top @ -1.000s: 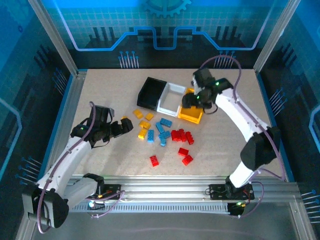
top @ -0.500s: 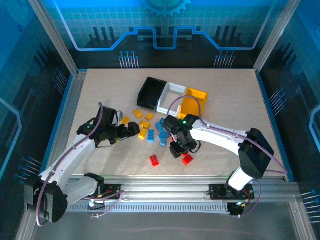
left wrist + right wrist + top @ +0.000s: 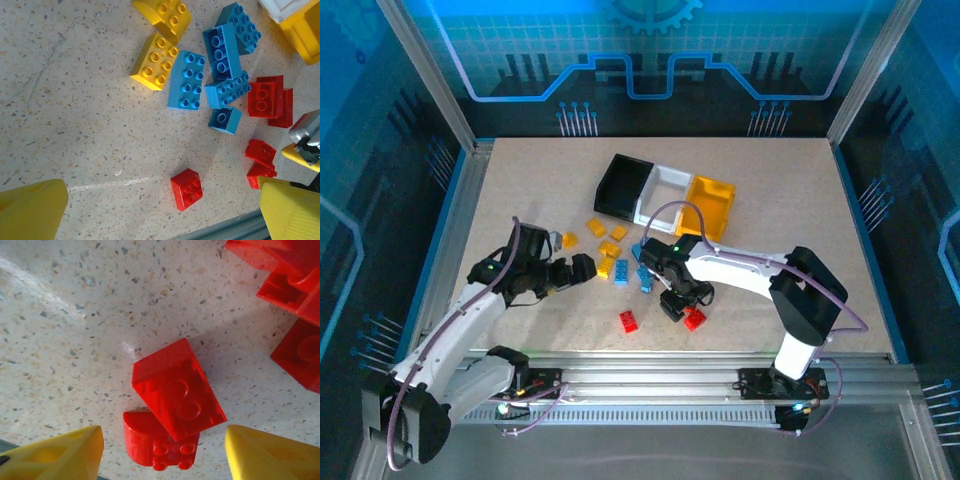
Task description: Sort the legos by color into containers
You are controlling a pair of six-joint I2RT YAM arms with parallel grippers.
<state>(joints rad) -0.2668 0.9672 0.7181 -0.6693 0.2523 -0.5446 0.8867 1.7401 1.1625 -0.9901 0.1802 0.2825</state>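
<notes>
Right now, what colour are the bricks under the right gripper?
Red bricks, clearest in right wrist view.

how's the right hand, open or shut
Open. The right hand has its fingertips wide apart, with a red lego on the table between them.

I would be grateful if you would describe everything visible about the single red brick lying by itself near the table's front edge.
The small red studded plastic brick is a glossy, squarish block with four round studs in a two-by-two grid on top. It lies flat, studs up, on the speckled beige table, turned at an angle to the table's edges. It sits alone to the left of the other red bricks, and nothing touches it.
</notes>
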